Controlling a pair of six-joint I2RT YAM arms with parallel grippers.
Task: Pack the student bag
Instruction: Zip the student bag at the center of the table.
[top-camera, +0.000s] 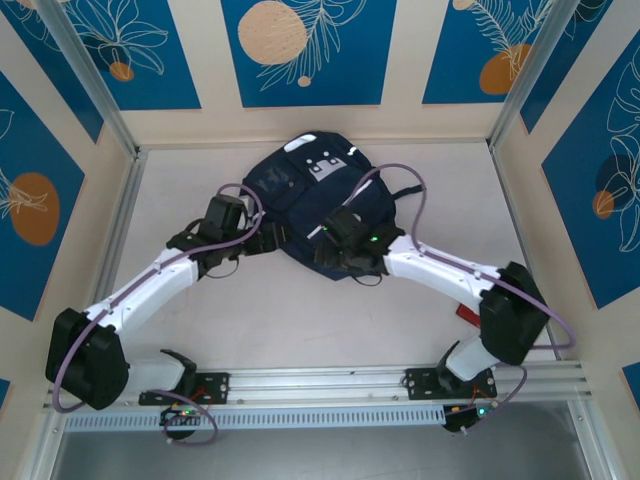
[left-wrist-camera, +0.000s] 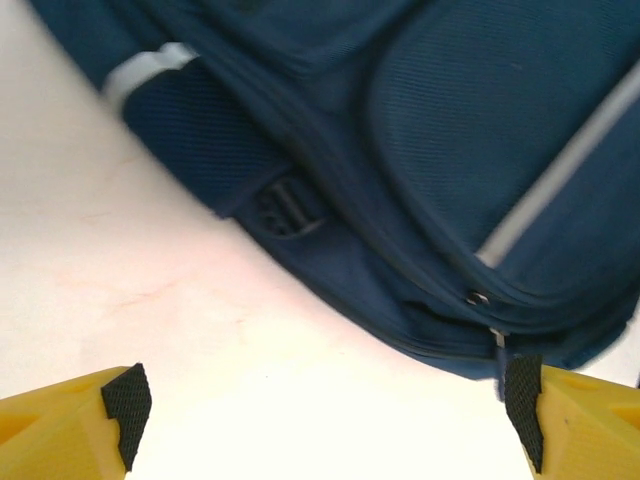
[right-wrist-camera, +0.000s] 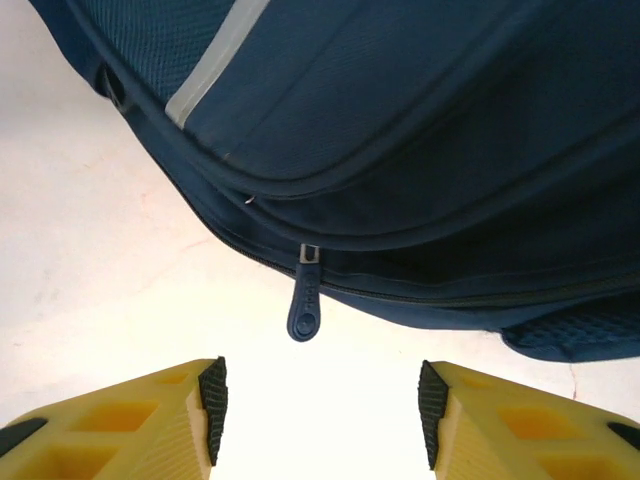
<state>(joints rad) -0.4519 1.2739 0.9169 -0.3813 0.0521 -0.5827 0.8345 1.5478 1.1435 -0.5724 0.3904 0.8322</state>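
The student bag (top-camera: 292, 190) lies flat ahead of both arms; its zipper pull (right-wrist-camera: 304, 308) dangles just ahead of the right gripper (right-wrist-camera: 318, 405), jaws parted, empty; the left gripper (left-wrist-camera: 325, 415), spread wide, holds nothing at the bag's edge.

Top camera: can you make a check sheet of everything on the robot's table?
Surface: pale table, bare in front of the bag.
Job's things: student bag lies flat at the far middle; its zip pull hangs at the near edge.
Clutter: small red thing beside the right arm, too small to identify.
Grippers: left gripper open, holding nothing; right gripper open, facing the zip pull, not touching.
Cables: purple cables loop along both arms.
Surroundings: blue flower-patterned wall panels, metal frame posts.
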